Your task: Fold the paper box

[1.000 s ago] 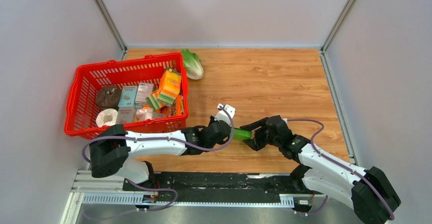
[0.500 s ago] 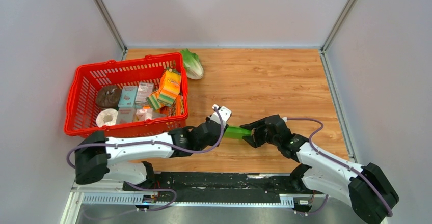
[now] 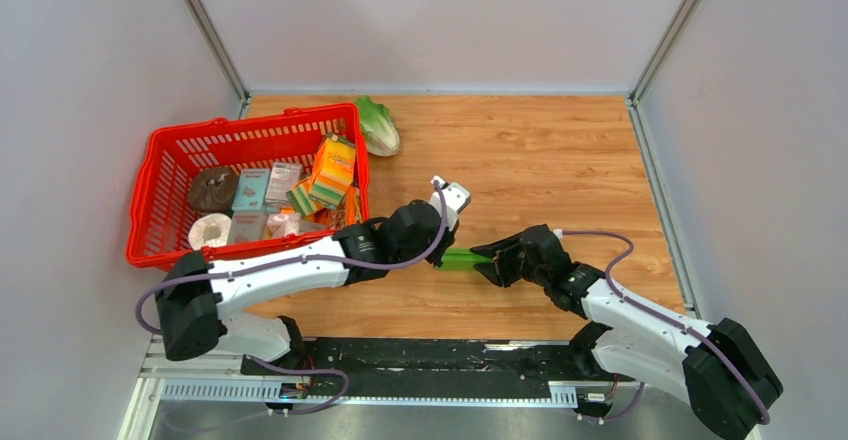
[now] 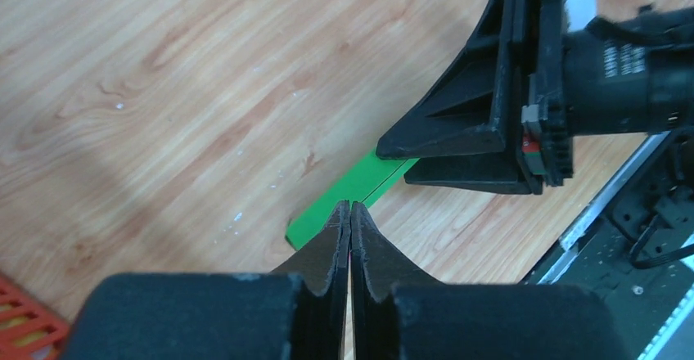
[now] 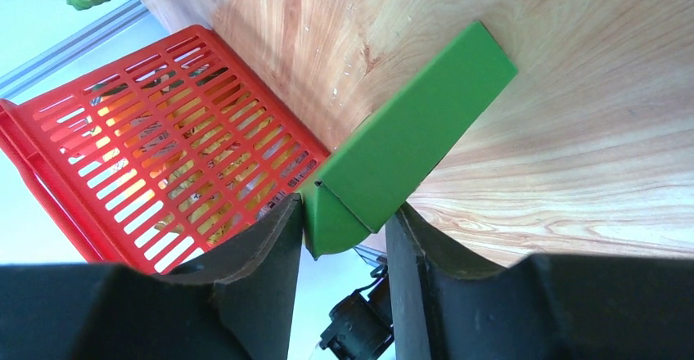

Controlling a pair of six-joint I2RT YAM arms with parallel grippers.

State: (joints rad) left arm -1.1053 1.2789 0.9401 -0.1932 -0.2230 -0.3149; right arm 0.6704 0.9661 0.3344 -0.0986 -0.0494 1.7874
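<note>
Wooden worktop [image 3: 560,160], red basket [image 3: 160,170] at ten o'clock; right tool [image 5: 344,237] clamps the paper box [image 5: 409,131] steady, seemingly so left tool [image 4: 350,213], fingers pressed together, can push its edge.

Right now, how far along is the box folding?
Done: the paper box is a slim folded sleeve, not a flat sheet. In hand: the right gripper clamps one end; the left gripper, shut, sits at the other end. To do: the rounded flap at the clamped end seems untucked, so closing the ends probably remains.

Matt card paper box [image 5: 417,131], wood-grain table [image 3: 540,150]
</note>
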